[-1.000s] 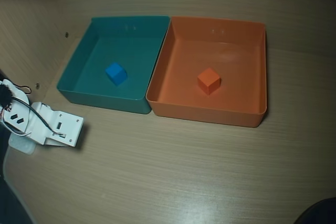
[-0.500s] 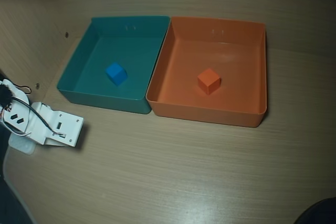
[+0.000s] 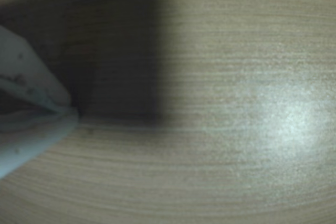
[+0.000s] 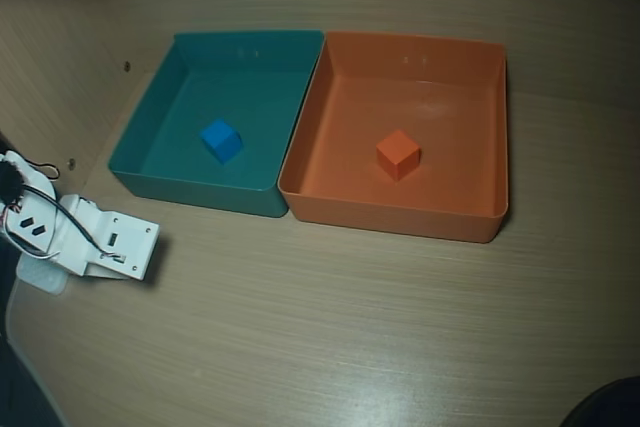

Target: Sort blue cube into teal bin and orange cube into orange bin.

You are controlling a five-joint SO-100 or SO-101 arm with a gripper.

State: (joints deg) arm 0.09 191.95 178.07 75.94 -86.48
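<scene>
in the overhead view the white arm (image 4: 85, 237) sits folded at the far left edge, low over the wooden table (image 4: 350, 327), with thin dark wires looping across its body, close to the teal bin's near left corner. to its right stands the teal bin (image 4: 150, 127), square and shallow, and the blue cube (image 4: 221, 140) rests on its floor a little left of centre, clear of all four walls. the teal bin's right wall runs just beside the left wall of the orange bin (image 4: 490, 147), the two looking to touch along that edge. the orange cube (image 4: 398, 154) lies on the orange bin's floor near the middle, turned slightly so a corner faces the camera. in the wrist view, the gripper (image 3: 65, 111) enters from the left as two pale, blurred fingers (image 3: 26, 72) whose tips seem to meet at a point over the table, probably closed together with nothing between them, though the picture is too soft to be sure; a dark shadow lies behind them and a bright glare spot to the right.
</scene>
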